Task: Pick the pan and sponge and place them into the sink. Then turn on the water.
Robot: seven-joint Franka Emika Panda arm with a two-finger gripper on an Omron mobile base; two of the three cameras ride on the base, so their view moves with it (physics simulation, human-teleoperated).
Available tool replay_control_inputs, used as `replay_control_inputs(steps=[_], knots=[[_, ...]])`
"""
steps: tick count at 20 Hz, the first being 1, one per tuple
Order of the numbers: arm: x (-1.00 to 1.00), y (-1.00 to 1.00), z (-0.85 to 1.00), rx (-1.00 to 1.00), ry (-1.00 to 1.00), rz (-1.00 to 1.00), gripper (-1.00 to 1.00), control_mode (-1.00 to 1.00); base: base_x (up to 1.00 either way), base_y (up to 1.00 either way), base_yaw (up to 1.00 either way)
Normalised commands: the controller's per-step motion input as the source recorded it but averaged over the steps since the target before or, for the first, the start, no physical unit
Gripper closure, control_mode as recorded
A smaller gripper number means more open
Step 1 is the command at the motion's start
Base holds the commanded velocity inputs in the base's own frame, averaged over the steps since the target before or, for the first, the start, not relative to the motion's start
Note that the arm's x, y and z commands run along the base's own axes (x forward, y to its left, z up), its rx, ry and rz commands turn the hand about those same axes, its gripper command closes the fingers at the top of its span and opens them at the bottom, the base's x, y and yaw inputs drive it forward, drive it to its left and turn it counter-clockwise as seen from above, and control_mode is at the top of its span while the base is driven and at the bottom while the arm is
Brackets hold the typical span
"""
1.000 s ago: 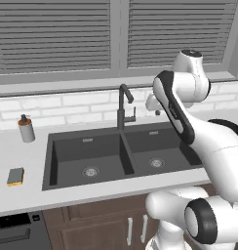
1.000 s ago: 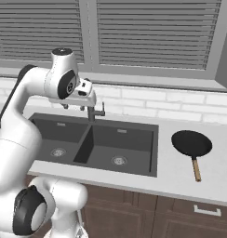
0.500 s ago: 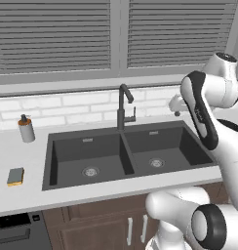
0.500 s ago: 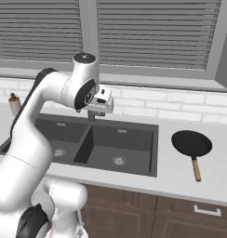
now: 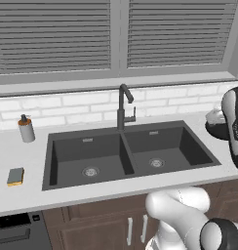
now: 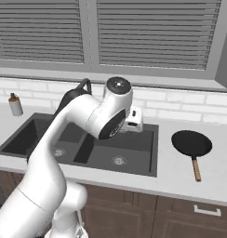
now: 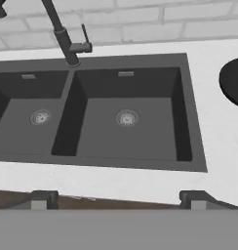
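1. The large dark grey double-basin sink (image 5: 67,168) is set in a pale counter (image 6: 180,179), with a round metal drain in each basin and a tall black faucet (image 5: 124,105) behind the wall between the basins.
2. The small round black frying pan (image 6: 191,143) lies flat on the counter to the right of the sink, its thin light-brown wooden handle pointing toward the front edge.
3. The small rectangular sponge (image 5: 15,176), grey-green on top over a yellow base, lies on the counter to the left of the sink, near the front edge.
4. A grey soap dispenser bottle (image 5: 26,129) stands behind the sponge, left of the sink.
5. The two-finger gripper (image 7: 119,200) hangs above the front edge of the sink, fingers wide apart and holding nothing.
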Motion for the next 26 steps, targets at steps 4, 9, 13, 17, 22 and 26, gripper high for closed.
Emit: replay_control_inputs(steps=[4,9,13,17,22,26], knots=[[-0.24,-0.83,-0.24,0.00,-0.02,0.00,-1.00,-1.00,0.00,0.00,0.00],[-0.01,-0.75,-0.31,-0.04,0.03,0.00,-1.00,-1.00,0.00,0.00,0.00],[0.06,-0.66,-0.40,-0.15,0.12,0.00,-1.00,-1.00,0.00,0.00,0.00],[0.18,-0.58,-0.46,-0.16,0.21,0.00,-1.00,-1.00,0.00,0.00,0.00],[0.23,-0.51,-0.41,-0.03,0.21,0.00,-1.00,-1.00,0.00,0.00,0.00],[0.26,-0.53,-0.31,0.00,0.17,0.00,-1.00,-1.00,0.00,0.00,0.00]])
